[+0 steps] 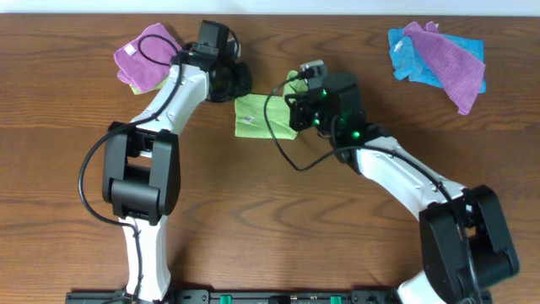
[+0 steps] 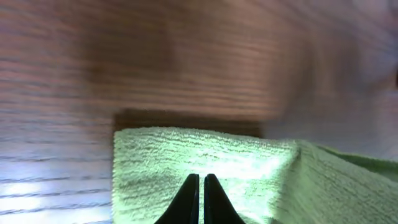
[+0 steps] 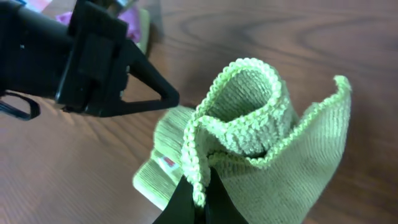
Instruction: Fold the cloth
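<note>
The cloth (image 1: pixel 251 116) lies just 12 o'clock of the desk (image 1: pixel 67 169) centre, between the two arms. The right fingers (image 3: pixel 186 208) are clamped on a stitched edge and hold that part raised in a loose curl. The rest lies flat on the wood. The left fingers (image 2: pixel 193 199) are pressed together with nothing visible between them, poised over the flat part.

The grip looks thin, only the hem by the look of it, so a quick pull could let the edge slip free and drop short. Nothing seems to pin the flat part either. It may drag along with the raised edge, and the fold would then land crooked. The two arms also sit close together, so a sweep toward 9 o'clock risks a knock.

The overhead view gives the layout: a purple cloth (image 1: pixel 143 52) at 10 o'clock and a blue-and-purple pile (image 1: pixel 439 55) at 2 o'clock, both well apart. It hides the pinch under the right arm. The right wrist view shows that pinch and the curl. The left wrist view, though blurred, shows the straight edge of the flat part.
</note>
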